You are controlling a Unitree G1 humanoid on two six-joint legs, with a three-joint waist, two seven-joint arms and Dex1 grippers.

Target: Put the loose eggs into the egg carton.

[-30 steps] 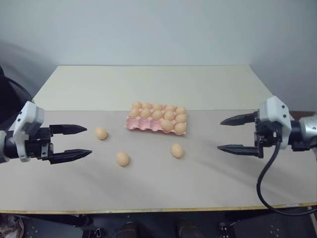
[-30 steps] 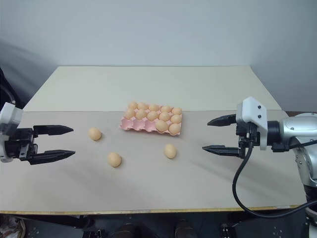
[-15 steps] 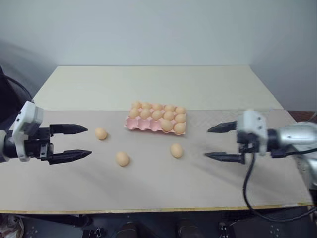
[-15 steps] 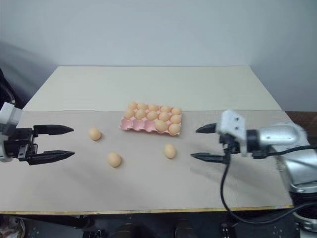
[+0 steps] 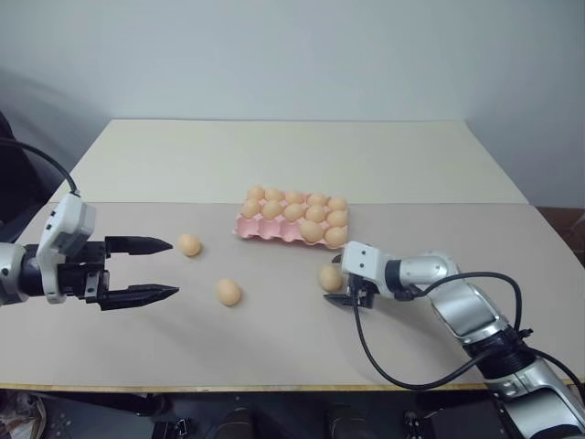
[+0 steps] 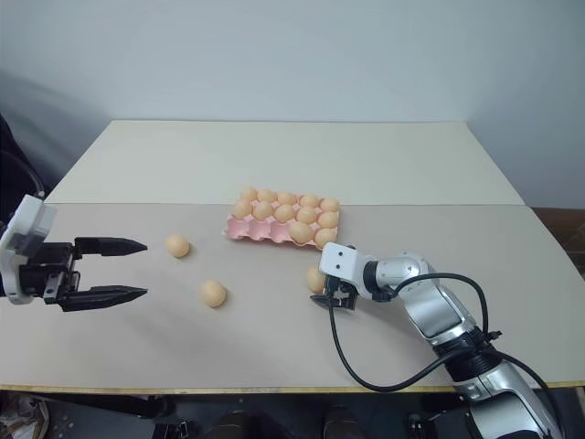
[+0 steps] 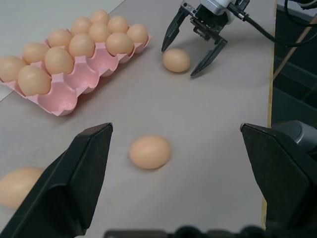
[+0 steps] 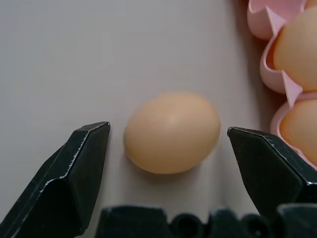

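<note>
The pink egg carton (image 5: 271, 232) lies mid-table with most of its cups filled. Three loose eggs rest on the cloth: one (image 5: 189, 244) left of the carton, one (image 5: 228, 292) nearer me, and one (image 5: 330, 277) just in front of the carton's right end. My right gripper (image 5: 333, 280) is open and low on the table, a finger on each side of that last egg (image 8: 172, 131). Small gaps show between the egg and both fingers (image 8: 74, 168). My left gripper (image 5: 174, 268) hovers open at the left, empty, pointing toward the middle egg (image 7: 150, 151).
A beige cloth (image 5: 274, 347) covers the near half of the table, and the bare tabletop (image 5: 274, 155) runs back to the wall. The right arm's black cable (image 5: 393, 370) loops over the cloth near the front edge.
My right arm has swung down and to the left, from hovering at the table's right side to straddling the egg by the carton. The left gripper has shifted slightly to the right.
</note>
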